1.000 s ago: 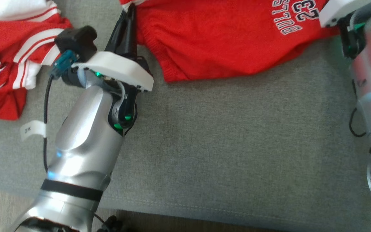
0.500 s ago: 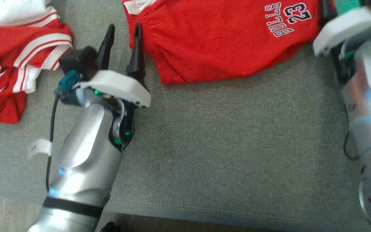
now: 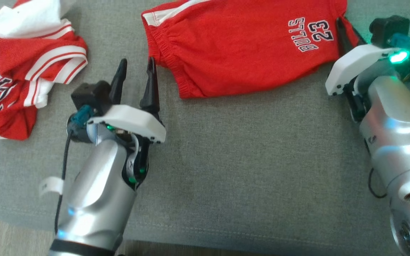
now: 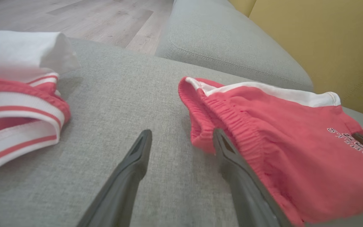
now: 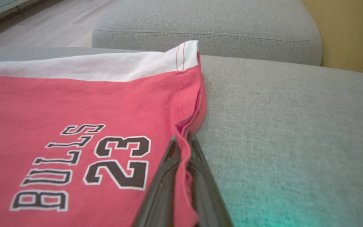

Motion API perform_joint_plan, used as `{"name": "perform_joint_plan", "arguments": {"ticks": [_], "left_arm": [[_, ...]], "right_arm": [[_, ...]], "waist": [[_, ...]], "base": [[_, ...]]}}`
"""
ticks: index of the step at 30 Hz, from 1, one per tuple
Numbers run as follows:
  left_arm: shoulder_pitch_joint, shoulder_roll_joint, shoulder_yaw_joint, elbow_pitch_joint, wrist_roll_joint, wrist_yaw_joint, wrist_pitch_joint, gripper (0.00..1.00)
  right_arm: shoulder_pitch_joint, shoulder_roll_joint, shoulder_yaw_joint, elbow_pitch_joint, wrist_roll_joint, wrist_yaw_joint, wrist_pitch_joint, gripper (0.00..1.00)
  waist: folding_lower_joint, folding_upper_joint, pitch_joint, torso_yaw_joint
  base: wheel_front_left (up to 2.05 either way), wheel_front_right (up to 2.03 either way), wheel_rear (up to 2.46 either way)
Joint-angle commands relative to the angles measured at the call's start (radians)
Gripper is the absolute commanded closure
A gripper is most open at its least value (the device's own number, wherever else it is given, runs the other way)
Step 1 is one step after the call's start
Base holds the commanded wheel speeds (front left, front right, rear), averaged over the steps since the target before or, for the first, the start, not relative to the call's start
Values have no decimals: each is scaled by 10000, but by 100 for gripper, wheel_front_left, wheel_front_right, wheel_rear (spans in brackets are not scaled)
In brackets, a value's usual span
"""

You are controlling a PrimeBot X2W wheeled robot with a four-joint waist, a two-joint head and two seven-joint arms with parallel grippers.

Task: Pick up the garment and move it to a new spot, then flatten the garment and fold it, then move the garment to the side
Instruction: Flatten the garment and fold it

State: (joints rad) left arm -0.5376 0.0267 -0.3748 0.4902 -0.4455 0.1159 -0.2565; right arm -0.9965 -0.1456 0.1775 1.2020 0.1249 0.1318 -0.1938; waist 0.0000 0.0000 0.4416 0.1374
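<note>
Two grippers for you to check: the left gripper (image 3: 136, 62) stands wide apart and empty just beside the gathered elastic waistband of the red jersey shorts (image 3: 240, 46) lying on the grey woven sofa cushion (image 3: 255, 160), the right gripper (image 5: 182, 137) pinched together on their stitched hem.

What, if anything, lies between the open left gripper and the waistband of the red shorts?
Nothing visible does. The left gripper stands open right beside the red shorts, one finger at the waistband edge, with just bare grey cushion around it.
</note>
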Motion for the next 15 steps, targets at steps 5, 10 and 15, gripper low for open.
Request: {"name": "perform_joint_plan", "arguments": {"ticks": [5,10,15], "left_arm": [[395,235,364,-130,286,51,-53,0],[956,235,575,-59,416,67,-53,0],[1437,235,748,-26,518,25,-53,0]], "right_arm": [[742,185,14,141,805,-11,-214,100],[1323,14,-83,-106,1670,-11,-482,100],[1981,-325,94,-775,2278,-11,-620,100]], "waist": [[0,0,-514,-164],[0,0,-1112,-446],[0,0,-1504,-660]], "base": [[0,0,0],[0,0,0],[0,0,0]]}}
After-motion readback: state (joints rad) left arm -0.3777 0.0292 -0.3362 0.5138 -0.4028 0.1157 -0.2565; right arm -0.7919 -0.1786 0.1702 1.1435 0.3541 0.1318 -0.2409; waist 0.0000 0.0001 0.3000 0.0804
